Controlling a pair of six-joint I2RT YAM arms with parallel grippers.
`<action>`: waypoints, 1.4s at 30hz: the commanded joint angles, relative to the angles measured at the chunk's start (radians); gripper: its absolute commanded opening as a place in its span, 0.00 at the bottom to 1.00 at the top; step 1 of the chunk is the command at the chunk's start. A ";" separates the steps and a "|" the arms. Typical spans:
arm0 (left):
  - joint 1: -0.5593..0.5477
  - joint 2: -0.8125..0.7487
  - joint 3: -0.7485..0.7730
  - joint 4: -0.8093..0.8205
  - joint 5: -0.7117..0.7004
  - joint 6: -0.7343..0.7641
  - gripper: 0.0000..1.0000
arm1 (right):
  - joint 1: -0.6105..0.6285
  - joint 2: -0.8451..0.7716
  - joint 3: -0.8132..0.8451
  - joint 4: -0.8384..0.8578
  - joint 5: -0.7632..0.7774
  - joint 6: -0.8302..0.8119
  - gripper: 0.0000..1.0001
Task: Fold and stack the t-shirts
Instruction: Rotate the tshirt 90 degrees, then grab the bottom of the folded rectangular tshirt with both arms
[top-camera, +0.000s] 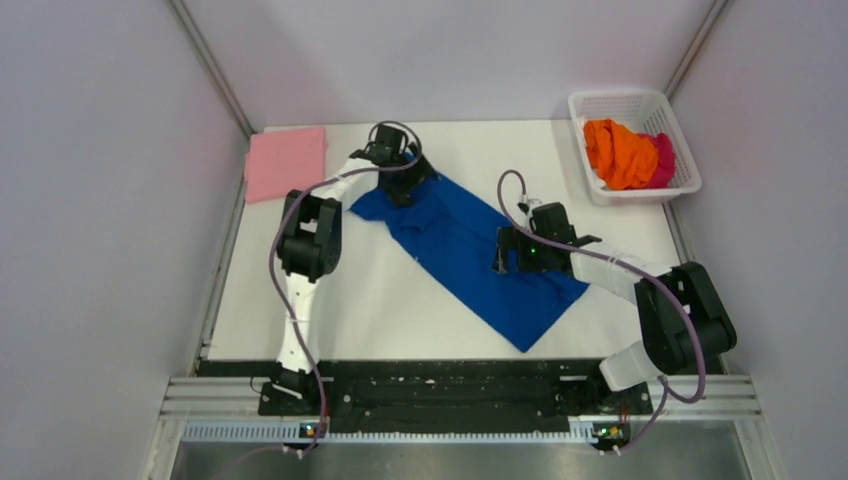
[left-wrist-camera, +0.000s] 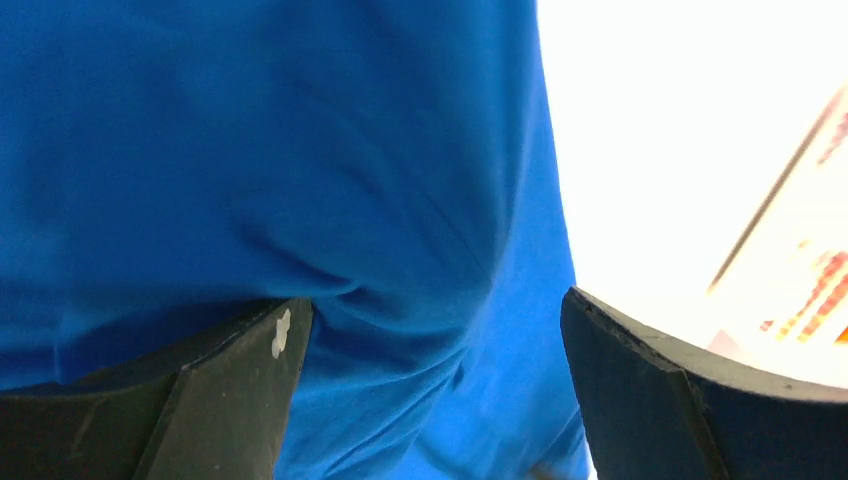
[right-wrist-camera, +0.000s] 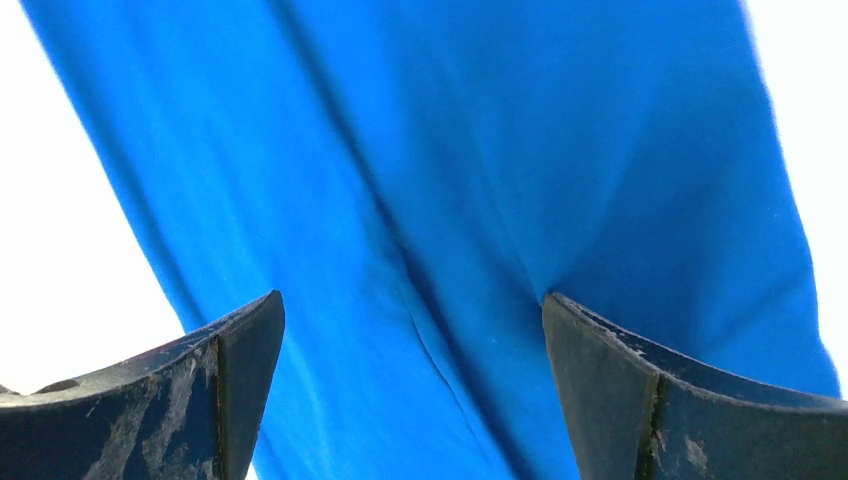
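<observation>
1. Midway across the white bench lies a royal blue cloth t-shirt. It is folded into a long narrow band that runs diagonally from far left to near right, and it lies flat on the surface.
2. The far-left end of the band lies under the black left fingers. The left wrist view shows them spread wide. Blue cloth fills the gap between them and creases up against the inner face of one finger. Nothing is clamped between them.
3. The black right fingers stand over the near-right half of the band and are likewise spread wide. Blue cloth runs beneath and between them with a few long wrinkles, and they grip nothing. Whether the tips touch the cloth cannot be told.
4. A plain pink cloth t-shirt sits at the far-left corner of the bench, folded to a neat rectangle. It lies near the blue band's far-left end and does not touch it.
5. A white plastic mesh basket stands at the far-right corner, well apart from the blue shirt.
6. Inside the basket, a plain orange cloth t-shirt is heaped loosely. A plain magenta cloth t-shirt is bunched against its right side.
</observation>
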 joint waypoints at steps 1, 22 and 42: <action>0.003 0.298 0.399 0.099 0.024 -0.063 0.99 | 0.088 -0.046 -0.015 -0.133 -0.173 -0.029 0.99; 0.015 -0.147 0.236 0.302 0.123 0.124 0.99 | 0.243 -0.080 0.270 -0.409 0.128 -0.013 0.98; -0.314 -0.991 -1.052 0.149 0.021 0.075 0.99 | 0.244 0.094 0.249 -0.346 0.209 -0.059 0.50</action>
